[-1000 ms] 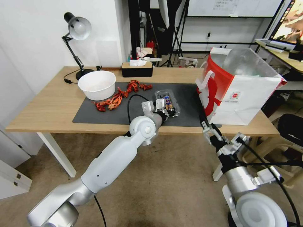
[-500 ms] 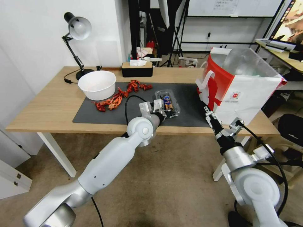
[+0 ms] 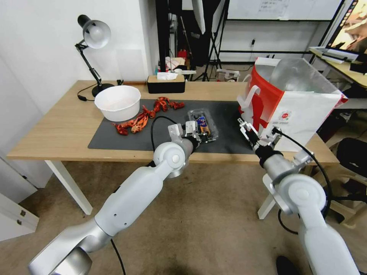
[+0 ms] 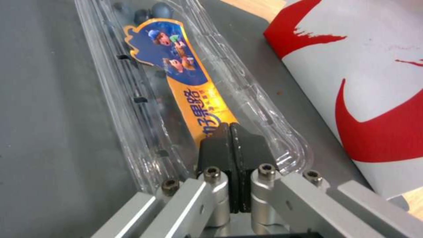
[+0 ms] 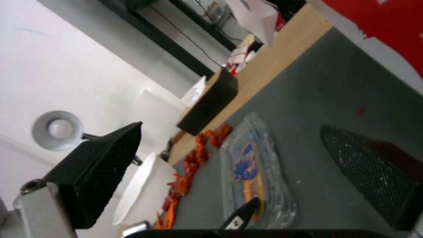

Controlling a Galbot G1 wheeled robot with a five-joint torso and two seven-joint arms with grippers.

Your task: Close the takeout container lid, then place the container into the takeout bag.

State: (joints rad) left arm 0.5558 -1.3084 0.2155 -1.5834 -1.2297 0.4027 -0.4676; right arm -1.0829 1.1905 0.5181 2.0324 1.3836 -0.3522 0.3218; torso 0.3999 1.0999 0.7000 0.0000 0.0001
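The takeout container (image 3: 204, 116) lies on the dark mat with its clear lid (image 4: 176, 66) down over blueberries; the lid carries a blue and orange sticker. My left gripper (image 3: 199, 135) is shut, its two black pads (image 4: 216, 145) pressed together on top of the lid at the container's near end, with nothing between them. The takeout bag (image 3: 290, 110), white with red panels and foil lining, stands open to the right of the container. My right gripper (image 3: 246, 131) is open, well above the mat between the container (image 5: 255, 175) and the bag (image 5: 388, 29).
A round white bowl (image 3: 117, 102) stands at the mat's back left, with red crayfish (image 3: 141, 120) scattered beside it. A desk lamp (image 3: 93, 34) and a black tissue box (image 3: 166, 83) sit along the far edge. The mat (image 3: 126, 137) ends near the table's front edge.
My right arm has moved across from the bag's front to above the mat beside the bag. The left gripper has stayed on the container, shifting only slightly.
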